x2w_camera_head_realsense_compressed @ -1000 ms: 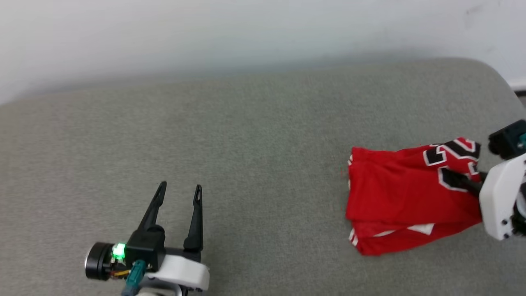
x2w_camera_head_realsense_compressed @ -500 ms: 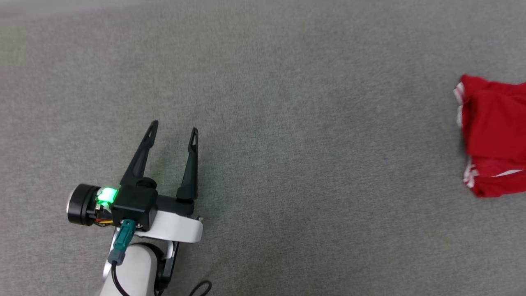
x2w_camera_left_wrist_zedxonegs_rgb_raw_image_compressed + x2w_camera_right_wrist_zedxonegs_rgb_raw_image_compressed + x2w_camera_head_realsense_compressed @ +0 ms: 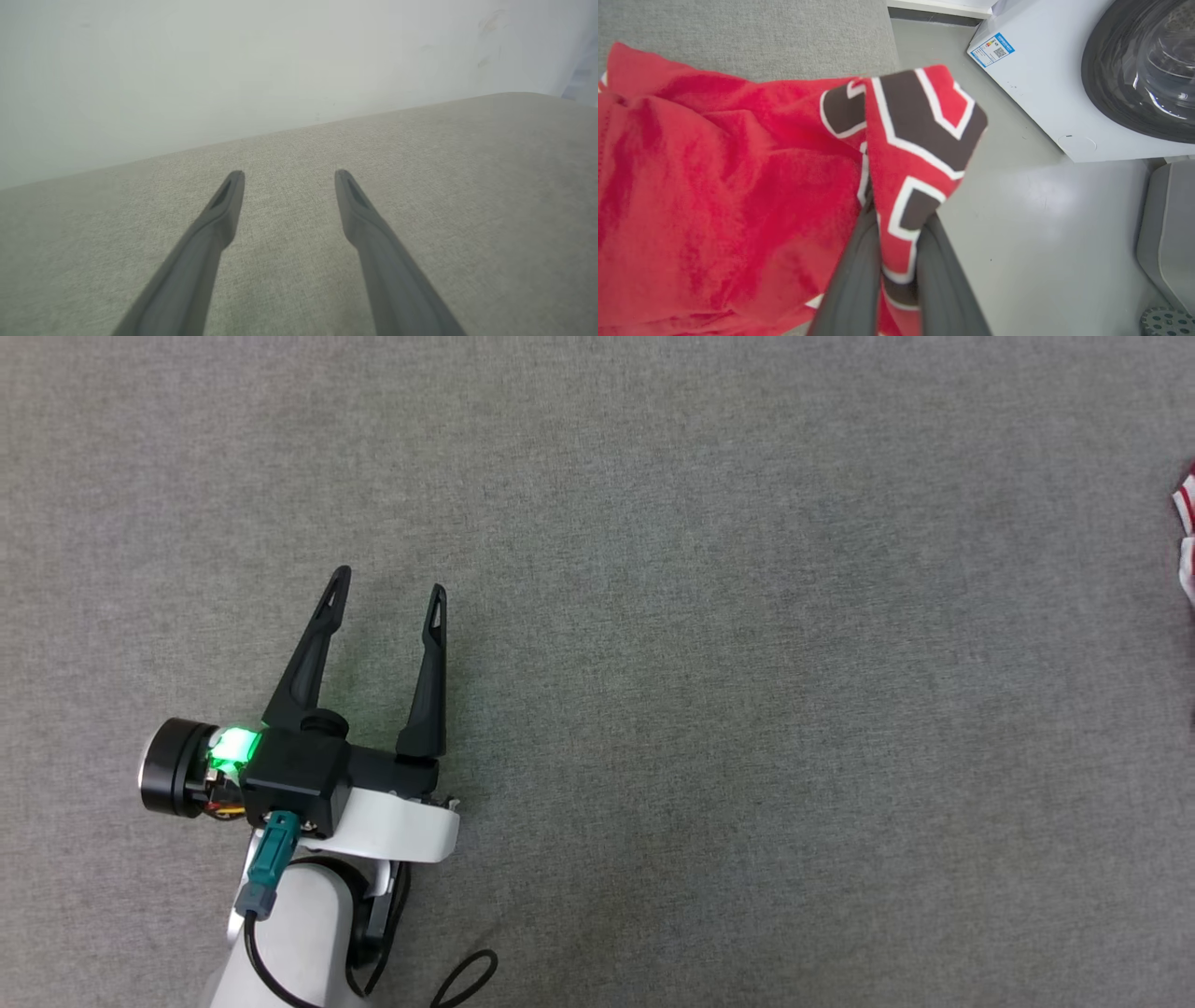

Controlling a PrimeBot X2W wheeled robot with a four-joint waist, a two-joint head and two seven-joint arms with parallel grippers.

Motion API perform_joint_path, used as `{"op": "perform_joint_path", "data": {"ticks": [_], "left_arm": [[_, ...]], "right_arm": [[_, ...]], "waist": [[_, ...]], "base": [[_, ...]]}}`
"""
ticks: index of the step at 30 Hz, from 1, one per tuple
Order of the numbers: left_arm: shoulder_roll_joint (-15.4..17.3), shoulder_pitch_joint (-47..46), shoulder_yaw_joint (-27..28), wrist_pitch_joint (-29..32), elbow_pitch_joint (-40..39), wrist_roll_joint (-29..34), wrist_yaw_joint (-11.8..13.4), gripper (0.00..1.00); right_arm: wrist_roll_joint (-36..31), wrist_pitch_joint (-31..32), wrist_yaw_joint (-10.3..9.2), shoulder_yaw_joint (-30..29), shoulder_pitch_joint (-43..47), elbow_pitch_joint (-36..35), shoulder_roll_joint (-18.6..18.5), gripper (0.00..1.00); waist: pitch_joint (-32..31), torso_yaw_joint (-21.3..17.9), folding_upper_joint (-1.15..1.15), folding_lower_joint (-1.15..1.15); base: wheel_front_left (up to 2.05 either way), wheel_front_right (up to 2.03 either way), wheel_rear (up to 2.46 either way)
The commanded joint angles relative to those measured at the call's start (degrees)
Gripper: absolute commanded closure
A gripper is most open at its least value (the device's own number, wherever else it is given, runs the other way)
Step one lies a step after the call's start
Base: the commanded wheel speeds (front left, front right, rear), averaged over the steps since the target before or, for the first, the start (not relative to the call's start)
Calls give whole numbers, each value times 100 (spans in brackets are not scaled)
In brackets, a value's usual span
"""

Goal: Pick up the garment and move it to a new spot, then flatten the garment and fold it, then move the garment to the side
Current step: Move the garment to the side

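The garment [image 3: 714, 177] is a red jersey with black, white-outlined number print. It hangs bunched from my right gripper [image 3: 896, 224], which is shut on a fold of the printed part; the cloth covers the fingertips. Part of it lies over the grey cushion's edge [image 3: 784, 37] and part hangs out above the floor. In the head view only a red-and-white striped sliver of the garment [image 3: 1186, 523] shows at the right edge. My left gripper [image 3: 387, 586] hovers low over the grey surface [image 3: 709, 691], far to the left, open and holding nothing [image 3: 289, 175].
A white washing machine [image 3: 1041, 93] with a dark round door [image 3: 1143, 65] stands on the grey floor [image 3: 1017, 219] beside the cushion. A grey rounded object [image 3: 1167, 228] sits at the right. A white wall [image 3: 233, 70] rises behind the cushion's far edge.
The head camera has tilted down, losing the wall. The garment has travelled right with the right gripper, away from the left one, until only its edge shows. The left gripper stays open.
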Motion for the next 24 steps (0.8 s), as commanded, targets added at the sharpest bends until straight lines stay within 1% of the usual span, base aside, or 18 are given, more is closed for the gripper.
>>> {"op": "perform_joint_path", "data": {"ticks": [1,2,6,9,11,16,21,24], "left_arm": [[19,43,-1,-14,11,-34,27,0],[17,67,-7,-14,32,-40,33,0],[-7,168,-38,-14,89,-59,55,0],[-30,292,-64,-14,133,-86,77,0],[-53,383,-69,-14,155,-100,83,0],[-95,680,-31,-14,235,-174,132,0],[-132,961,31,-14,299,-239,141,0],[-160,1096,33,-14,317,-249,143,0]], "right_arm": [[-42,0,-9,-45,-31,58,66,72],[-101,-108,-9,-71,-25,32,93,0],[-353,-467,-9,-249,77,63,150,0],[-447,-665,-10,-309,172,-81,179,0],[-542,-909,-9,-339,241,-277,193,0],[-734,-1727,-9,-421,411,-905,451,0],[-979,-2688,-9,-568,636,-1651,944,0],[-1091,-3187,-9,-691,849,-2076,1318,0]], "waist": [[-84,2,0,-1],[-137,4,0,-1],[-411,42,0,-1],[-682,83,0,-1],[-875,123,0,-1],[-1379,251,0,-1],[-1792,416,0,-1],[-2000,557,0,-1]], "base": [[0,0,0],[0,0,0],[0,0,0],[0,0,0],[0,0,0],[0,0,0],[0,0,0],[0,0,0]]}}
